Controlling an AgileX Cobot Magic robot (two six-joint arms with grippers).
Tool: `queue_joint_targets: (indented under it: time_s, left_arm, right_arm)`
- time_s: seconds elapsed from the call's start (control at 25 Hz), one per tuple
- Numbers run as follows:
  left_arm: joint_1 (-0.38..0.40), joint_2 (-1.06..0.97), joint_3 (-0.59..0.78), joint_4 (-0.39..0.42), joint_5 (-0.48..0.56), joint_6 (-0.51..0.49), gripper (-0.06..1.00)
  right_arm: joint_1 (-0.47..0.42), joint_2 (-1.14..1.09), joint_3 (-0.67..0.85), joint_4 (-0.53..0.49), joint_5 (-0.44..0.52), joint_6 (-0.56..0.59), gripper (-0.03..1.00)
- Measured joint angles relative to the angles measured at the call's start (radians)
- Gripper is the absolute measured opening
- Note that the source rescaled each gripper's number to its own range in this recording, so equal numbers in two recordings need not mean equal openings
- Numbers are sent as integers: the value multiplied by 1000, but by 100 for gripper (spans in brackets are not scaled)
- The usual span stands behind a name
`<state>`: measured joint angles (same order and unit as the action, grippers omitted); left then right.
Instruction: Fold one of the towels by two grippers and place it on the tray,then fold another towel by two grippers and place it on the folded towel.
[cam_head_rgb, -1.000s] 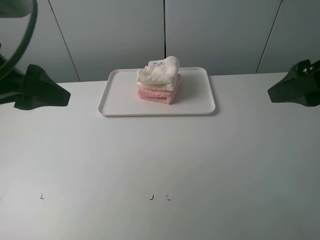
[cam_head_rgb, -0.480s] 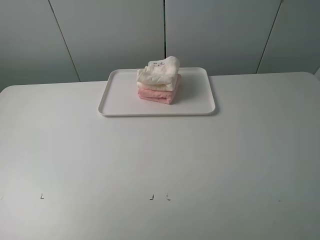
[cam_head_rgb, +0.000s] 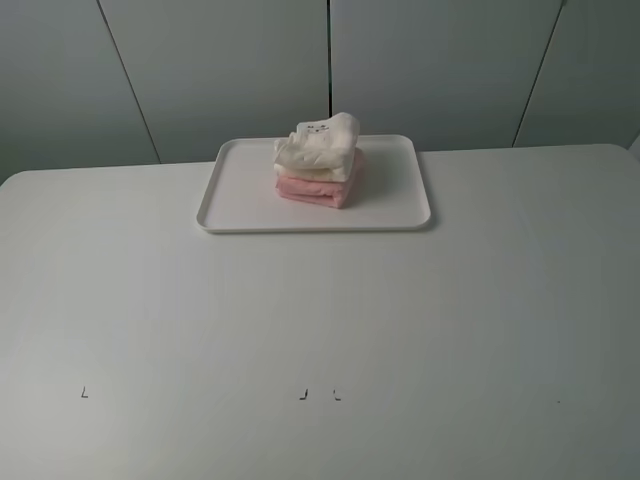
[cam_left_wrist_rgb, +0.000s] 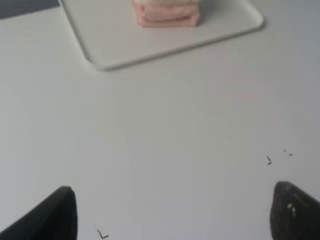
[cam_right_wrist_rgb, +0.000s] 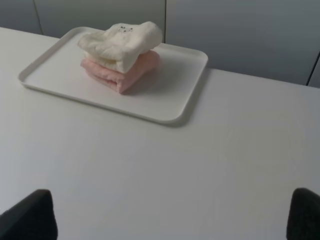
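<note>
The white tray lies at the back middle of the table. On it rests the folded pink towel, and the folded cream-white towel with its small label lies stacked on top. The stack also shows in the right wrist view, cream-white towel over pink towel on the tray. No arm shows in the high view. My left gripper is open, far back from the tray, with bare table between its fingertips. My right gripper is open too, well short of the tray.
Grey wall panels stand behind the table's far edge. Small dark marks dot the white tabletop near its front.
Both black arms, seen at the left and right edges a second ago, have pulled out of the high view. The towel stack and tray have not moved.
</note>
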<state>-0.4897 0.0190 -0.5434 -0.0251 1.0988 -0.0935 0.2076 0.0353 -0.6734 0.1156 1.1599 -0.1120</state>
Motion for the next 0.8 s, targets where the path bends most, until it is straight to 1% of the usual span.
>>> queue_joint_targets:
  time_s: [0.08,0.16,0.32,0.44,0.56,0.8]
  left_arm:
    - [0,-12,0,7,41,-1,100]
    - [0,-12,0,11,46,-3,100]
    - [0,-15,14,40,16,-3,100]
    - [0,-19,29,45,-2,9,100]
    - [0,-19,31,45,-8,17,100]
    - [0,-19,31,56,-10,59,100]
  right_arm:
    - [0,-15,2,-2,0,0,100]
    - [0,-22,24,-6,0,0,100]
    - [0,-28,105,-15,0,0,100]
    - [0,-28,150,-17,-26,0,100]
    - [0,-28,160,-17,-53,-2,100]
    - [0,-28,160,-19,-57,-4,100]
